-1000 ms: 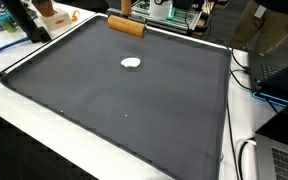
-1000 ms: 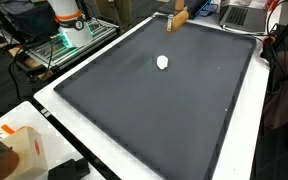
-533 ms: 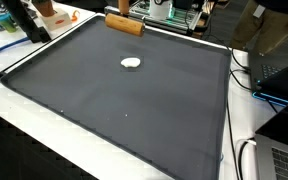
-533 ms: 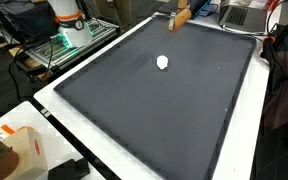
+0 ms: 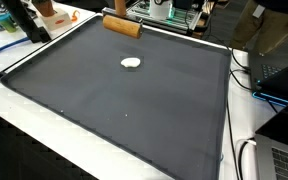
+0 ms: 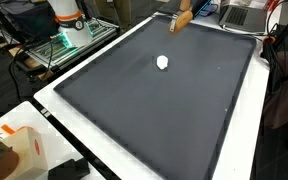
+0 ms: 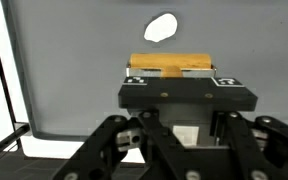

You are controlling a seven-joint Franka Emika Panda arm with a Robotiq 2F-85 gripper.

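dark mat (image 5: 124,110) spread over the table, small white object (image 5: 132,63) lying on it toward the far side, well apart from the roller, wooden roller (image 5: 123,26) level at the mat's far edge, gripper (image 7: 171,72) jaws clamped on that roller

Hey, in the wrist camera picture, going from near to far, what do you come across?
Tool → wooden roller, gripped in the tool → white lump, lying farther out on the dark mat.
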